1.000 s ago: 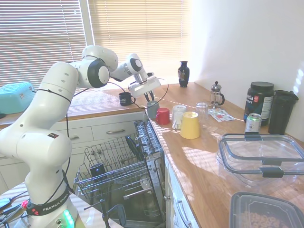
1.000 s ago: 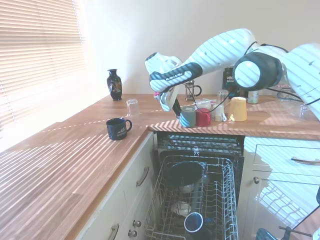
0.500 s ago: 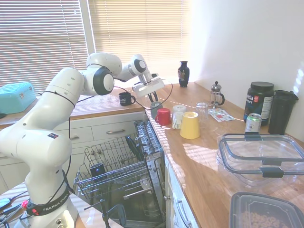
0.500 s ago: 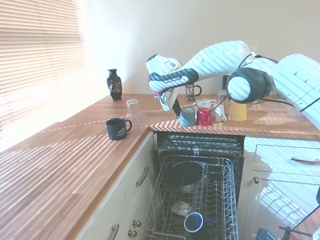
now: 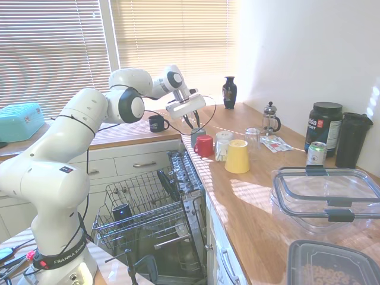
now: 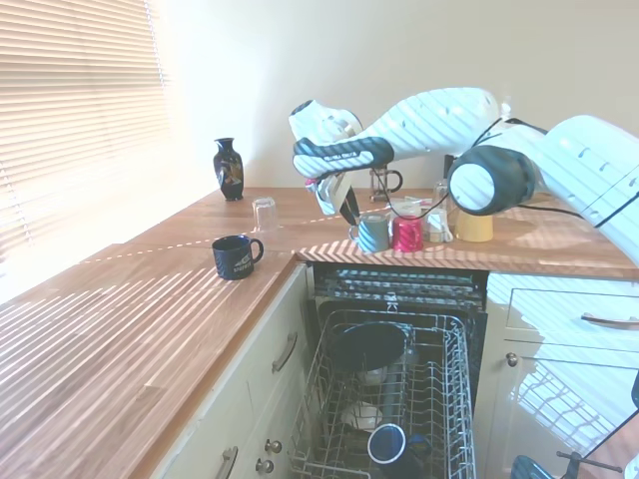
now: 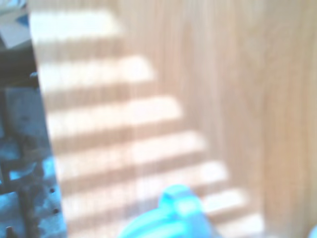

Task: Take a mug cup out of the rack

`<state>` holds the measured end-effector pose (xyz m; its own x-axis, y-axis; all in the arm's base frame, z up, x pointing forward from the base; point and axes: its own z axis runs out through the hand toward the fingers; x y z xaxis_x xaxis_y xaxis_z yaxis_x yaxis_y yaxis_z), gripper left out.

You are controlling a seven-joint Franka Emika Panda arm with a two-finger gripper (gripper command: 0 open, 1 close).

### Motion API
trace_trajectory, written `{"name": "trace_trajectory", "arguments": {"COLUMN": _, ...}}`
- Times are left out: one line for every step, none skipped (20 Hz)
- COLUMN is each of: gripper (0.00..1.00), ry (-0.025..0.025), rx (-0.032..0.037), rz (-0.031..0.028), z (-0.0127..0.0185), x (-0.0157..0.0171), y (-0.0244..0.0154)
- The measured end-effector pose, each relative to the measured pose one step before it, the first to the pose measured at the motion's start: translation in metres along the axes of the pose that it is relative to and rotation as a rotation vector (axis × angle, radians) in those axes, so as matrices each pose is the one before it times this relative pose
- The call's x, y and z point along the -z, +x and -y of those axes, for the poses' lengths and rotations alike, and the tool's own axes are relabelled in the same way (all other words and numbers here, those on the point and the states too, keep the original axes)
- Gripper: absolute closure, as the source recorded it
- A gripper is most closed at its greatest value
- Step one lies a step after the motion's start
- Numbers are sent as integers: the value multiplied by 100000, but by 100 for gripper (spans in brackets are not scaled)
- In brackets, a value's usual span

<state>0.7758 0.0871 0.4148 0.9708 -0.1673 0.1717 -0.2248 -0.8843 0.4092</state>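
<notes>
Starting at the left of the first exterior view, your rack (image 5: 142,214) sits pulled out below the bench (image 5: 249,196), with one dark mug (image 5: 122,212) and a few other pieces left among its tines. The grey mug (image 5: 197,136) is not in it. It stands on the bench, just beside the red cup (image 5: 203,145), on that cup's rack side.

Next comes your pincer (image 5: 191,122), just above the mug. From the second exterior view the dark fingers (image 6: 348,208) look spread and clear of the mug's rim (image 6: 373,219), so I judge the pincer released with nothing in it, though the angle leaves some doubt.

To the right of the red cup stand a glass (image 5: 223,145) and a yellow cup (image 5: 237,156), close together.

You look to be at the release step, so the task seems all but done. For the next move, lift straight up and away from the mug. Avoid drifting toward the red cup, because a sideways brush could tip either one.
</notes>
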Motion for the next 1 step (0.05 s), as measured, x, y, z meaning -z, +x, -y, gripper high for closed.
{"name": "trace_trajectory", "arguments": {"gripper": 0, "ry": 768, "rx": -1086, "rz": -1710, "z": -679, "x": 1240, "y": 138}}
